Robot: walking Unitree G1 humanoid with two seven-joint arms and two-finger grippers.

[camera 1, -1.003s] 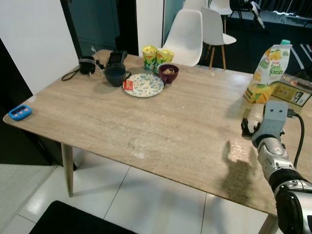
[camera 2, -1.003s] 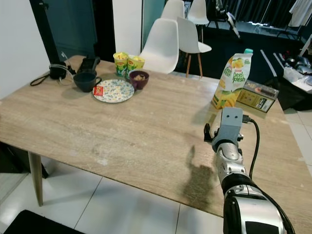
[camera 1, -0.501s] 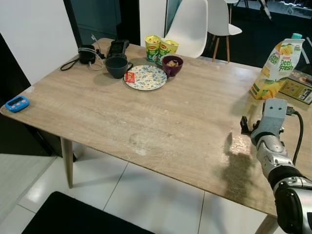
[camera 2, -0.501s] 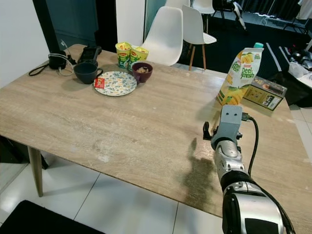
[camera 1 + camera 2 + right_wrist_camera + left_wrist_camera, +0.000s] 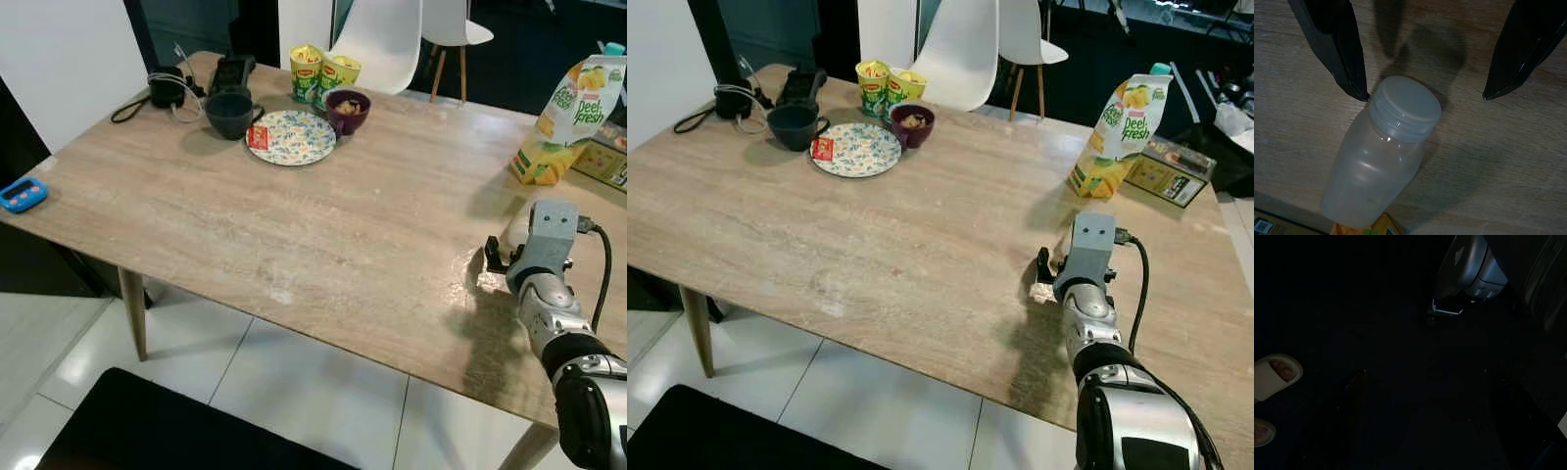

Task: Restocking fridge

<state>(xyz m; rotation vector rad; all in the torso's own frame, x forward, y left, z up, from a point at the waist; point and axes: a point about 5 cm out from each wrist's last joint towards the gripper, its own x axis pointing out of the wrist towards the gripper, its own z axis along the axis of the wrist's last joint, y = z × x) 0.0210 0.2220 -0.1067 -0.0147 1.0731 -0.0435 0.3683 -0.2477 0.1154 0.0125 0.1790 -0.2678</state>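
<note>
A small cloudy plastic bottle [image 5: 1371,176] with a pale screw cap [image 5: 1406,106] stands on the wooden table [image 5: 294,215]. My right gripper [image 5: 1425,98] is open, one black finger [image 5: 1334,44] on each side of the cap and neither touching it. From the head, my right wrist [image 5: 551,235] hovers over the table's right part and hides the bottle. A yellow-green juice carton [image 5: 571,117] stands just beyond it. In the dark left wrist view, my left gripper [image 5: 1425,377] hangs idle, fingers apart.
A flat box [image 5: 1171,171] lies beside the carton. At the far left of the table are a patterned plate [image 5: 291,137], a dark mug [image 5: 230,113], a purple bowl [image 5: 348,106], two noodle cups [image 5: 321,73] and cables. White chairs [image 5: 382,39] stand behind. A person's slippered feet [image 5: 1273,377] are on the floor.
The head camera has shifted, so the table sits higher and nearer in the picture. My right arm keeps its place over the bottle, fingers still apart.
</note>
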